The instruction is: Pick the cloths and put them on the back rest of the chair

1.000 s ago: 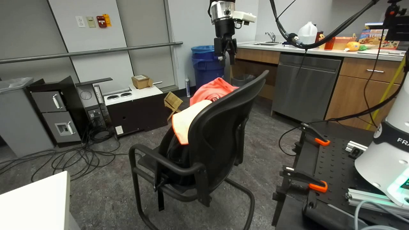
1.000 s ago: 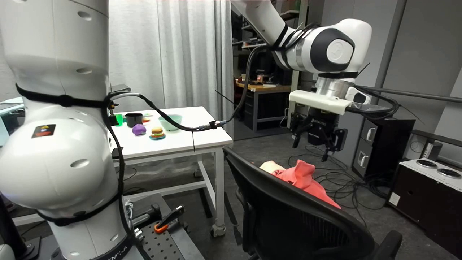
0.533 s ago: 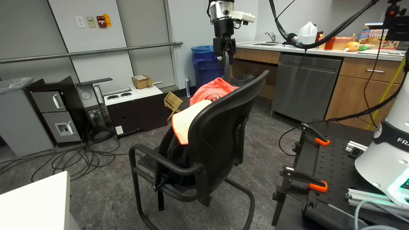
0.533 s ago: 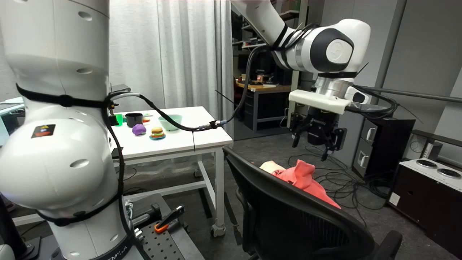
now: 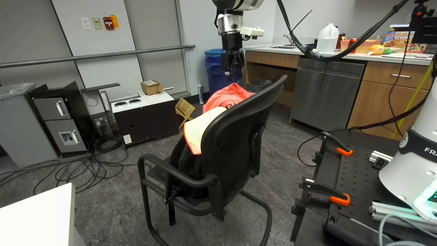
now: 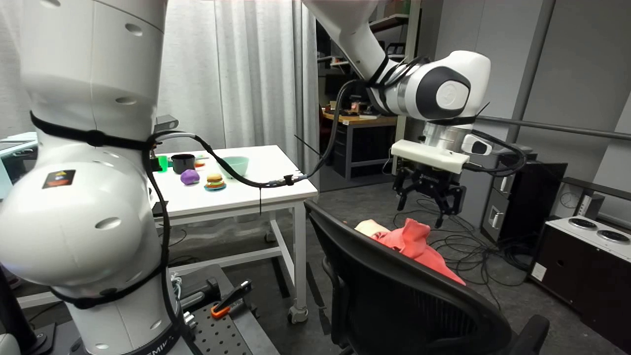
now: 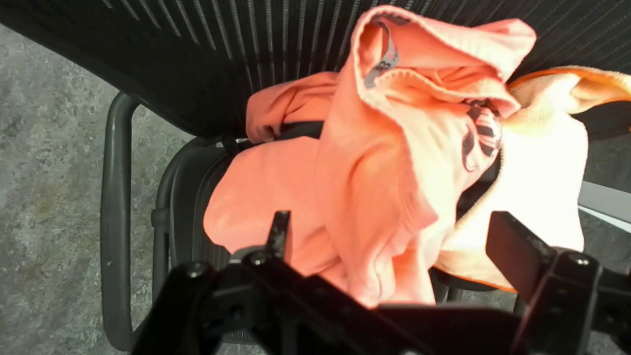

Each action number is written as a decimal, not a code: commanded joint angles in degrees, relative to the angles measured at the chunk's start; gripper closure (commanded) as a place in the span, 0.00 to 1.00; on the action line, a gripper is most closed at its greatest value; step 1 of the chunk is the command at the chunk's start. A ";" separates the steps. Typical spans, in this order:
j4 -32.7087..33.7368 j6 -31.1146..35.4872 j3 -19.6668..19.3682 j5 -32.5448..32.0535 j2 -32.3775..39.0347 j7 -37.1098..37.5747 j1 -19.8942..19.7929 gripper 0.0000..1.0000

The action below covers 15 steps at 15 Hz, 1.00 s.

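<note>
Salmon cloth beneath end effector

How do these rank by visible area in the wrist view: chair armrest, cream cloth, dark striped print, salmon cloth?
1. Salmon cloth
2. Cream cloth
3. Chair armrest
4. Dark striped print
Cream cloth runs off the right edge; visible part only.

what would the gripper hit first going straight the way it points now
Most likely the red cloth: the open gripper points down over it, though the gap is hard to judge.
</note>
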 commanded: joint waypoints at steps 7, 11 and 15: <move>0.54 4.29 4.25 4.39 5.43 -3.60 -3.45 0.34; 0.19 3.89 5.02 6.56 5.40 -4.30 -4.33 0.67; -0.72 2.59 4.81 6.35 3.33 -3.80 -4.43 0.98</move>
